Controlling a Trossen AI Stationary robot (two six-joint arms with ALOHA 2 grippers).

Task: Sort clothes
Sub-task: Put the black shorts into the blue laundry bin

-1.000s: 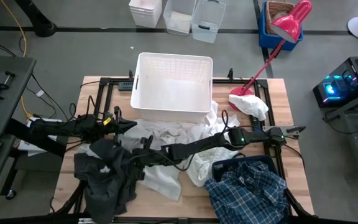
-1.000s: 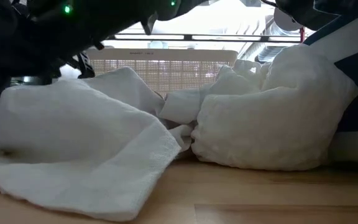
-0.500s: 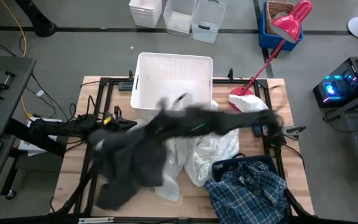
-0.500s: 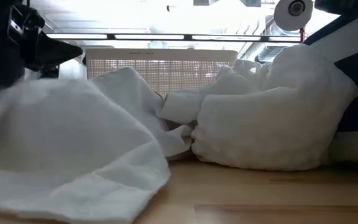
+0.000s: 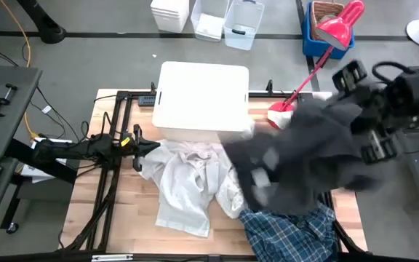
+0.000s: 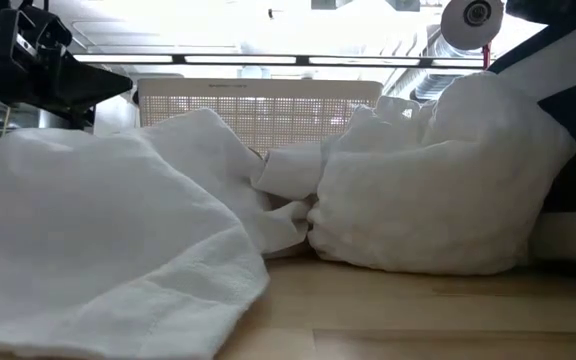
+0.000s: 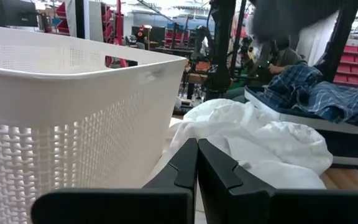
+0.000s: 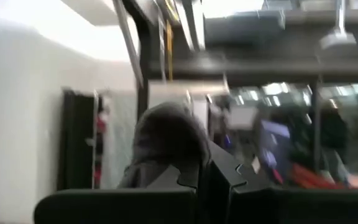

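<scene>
Charcoal grey garment (image 5: 304,156) now hangs in the air above the navy bin (image 5: 324,195), pinched in the closed right gripper (image 8: 204,168); one second ago it lay on the table's left side. Left gripper (image 7: 196,163) waits closed, holding nothing, beside the white basket (image 5: 202,102), so the dark piece is nearly sorted

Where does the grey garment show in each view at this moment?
High view: the grey garment hangs blurred at right, over the plaid one.
Low view: not in it.
Left wrist view: top edge, above the plaid.
Right wrist view: bunched at the right gripper.
Shared landmark: the white basket.
</scene>
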